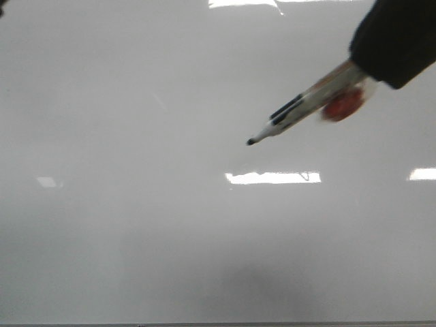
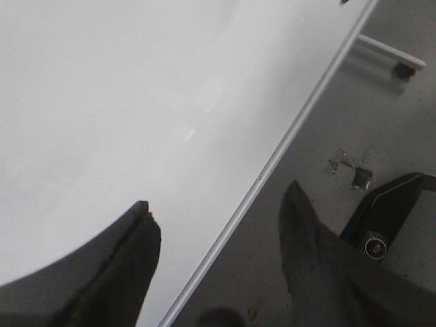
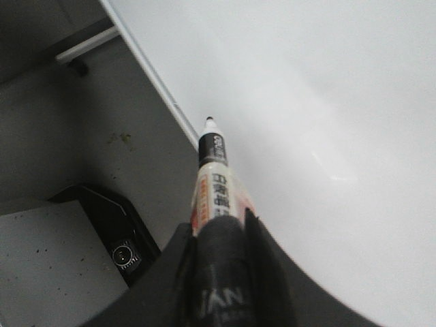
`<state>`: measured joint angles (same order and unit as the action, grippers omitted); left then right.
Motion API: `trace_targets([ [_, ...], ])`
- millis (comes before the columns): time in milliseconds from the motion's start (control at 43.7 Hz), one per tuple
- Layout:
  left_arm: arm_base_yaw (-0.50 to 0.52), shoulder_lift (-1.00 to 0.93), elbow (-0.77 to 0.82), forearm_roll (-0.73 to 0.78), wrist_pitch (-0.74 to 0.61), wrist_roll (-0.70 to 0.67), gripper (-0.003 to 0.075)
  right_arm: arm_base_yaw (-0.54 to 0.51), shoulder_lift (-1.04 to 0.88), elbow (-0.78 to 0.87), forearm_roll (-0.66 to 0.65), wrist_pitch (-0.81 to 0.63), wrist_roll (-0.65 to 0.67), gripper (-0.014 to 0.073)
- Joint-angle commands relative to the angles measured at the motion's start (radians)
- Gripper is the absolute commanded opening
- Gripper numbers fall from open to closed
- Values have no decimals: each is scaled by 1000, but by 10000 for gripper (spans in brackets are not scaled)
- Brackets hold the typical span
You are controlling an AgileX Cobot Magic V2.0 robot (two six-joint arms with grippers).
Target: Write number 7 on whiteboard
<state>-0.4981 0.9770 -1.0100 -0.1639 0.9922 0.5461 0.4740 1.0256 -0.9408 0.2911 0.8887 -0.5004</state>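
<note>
The whiteboard (image 1: 136, 136) fills the front view, glossy grey-white, with bright light reflections. No number 7 or any marker line shows on it. My right gripper (image 1: 361, 68) reaches in from the upper right and is shut on a white marker (image 1: 293, 112) with black bands; its black tip (image 1: 251, 142) points down-left at the board. I cannot tell if the tip touches. In the right wrist view the gripper (image 3: 221, 228) clamps the marker (image 3: 214, 177) over the board (image 3: 327, 102). My left gripper (image 2: 218, 197) is open and empty, straddling the whiteboard's (image 2: 102, 102) edge.
A blurred red patch (image 1: 344, 103) sits beside the marker near my right gripper. The board's thin metal edge (image 2: 300, 122) runs diagonally, with grey floor beyond it. A white stand leg with a caster (image 2: 392, 60) and a black base with a lens (image 3: 126, 255) lie on the floor.
</note>
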Motion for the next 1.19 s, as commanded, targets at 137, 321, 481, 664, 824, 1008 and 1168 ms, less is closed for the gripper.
trace_targets([
  [137, 145, -144, 92, -28, -124, -107, 388, -222, -136, 1, 62, -32, 89, -67],
  [321, 169, -157, 108, -34, -134, -107, 387, -217, -189, 102, 180, -172, 67, -67],
  [481, 169, -157, 108, -58, -148, -107, 387, -217, -187, 106, 188, -205, 66, -67],
  [664, 169, -157, 108, -78, -159, -107, 387, -217, -185, 106, 264, -305, 32, -67],
  [824, 169, -157, 108, -80, -159, -107, 387, -216, -133, 85, 275, -324, 27, -67],
  [1008, 169, -157, 108, -80, -159, -107, 387, -166, -2, -8, 275, -344, 6, -67],
  [1168, 169, -157, 108, -80, -159, -107, 387, -114, 128, -71, 274, -502, 5, -67],
])
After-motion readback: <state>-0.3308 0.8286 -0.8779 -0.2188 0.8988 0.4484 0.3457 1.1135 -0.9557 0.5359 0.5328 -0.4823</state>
